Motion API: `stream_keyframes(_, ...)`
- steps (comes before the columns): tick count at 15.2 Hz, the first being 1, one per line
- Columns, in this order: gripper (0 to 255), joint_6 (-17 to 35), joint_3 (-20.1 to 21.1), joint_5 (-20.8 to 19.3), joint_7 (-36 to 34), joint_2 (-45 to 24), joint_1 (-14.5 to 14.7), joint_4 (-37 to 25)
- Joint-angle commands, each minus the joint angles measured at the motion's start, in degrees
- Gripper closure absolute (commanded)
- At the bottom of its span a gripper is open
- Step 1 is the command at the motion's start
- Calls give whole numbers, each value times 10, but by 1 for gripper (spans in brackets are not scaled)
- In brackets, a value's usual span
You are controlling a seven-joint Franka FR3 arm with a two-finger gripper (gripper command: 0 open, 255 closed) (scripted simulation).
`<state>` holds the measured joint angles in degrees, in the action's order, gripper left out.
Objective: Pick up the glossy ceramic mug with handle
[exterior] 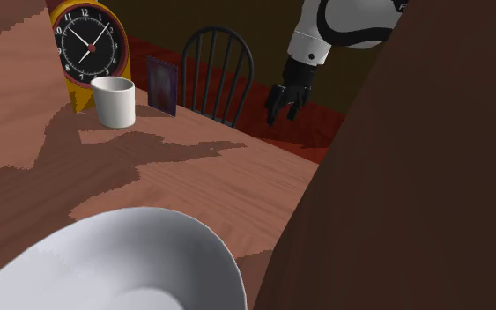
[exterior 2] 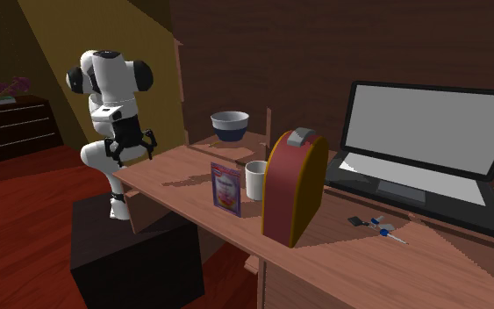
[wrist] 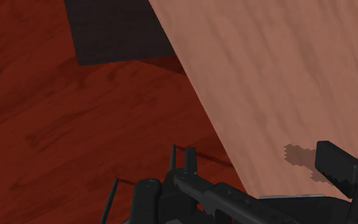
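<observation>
Plainly, white mug [exterior: 114, 100] beside clock [exterior: 85, 44], numeral 12

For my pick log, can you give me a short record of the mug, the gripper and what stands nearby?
mug: white, upright on table, not held
beside mug: clock and food packet, one on each side
gripper: open, empty, near table's edge, apart from mug
also on table: bowl, laptop
</observation>
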<state>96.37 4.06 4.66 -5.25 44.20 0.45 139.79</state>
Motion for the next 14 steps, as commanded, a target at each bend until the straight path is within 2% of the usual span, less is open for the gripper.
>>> stream_keyframes(1,0,0,0,0,0,0,0,0)
stream_keyframes(8,0,28,58,27,-67,-142,13,-112)
stream_keyframes(14,0,33,101,25,-127,-269,19,-233)
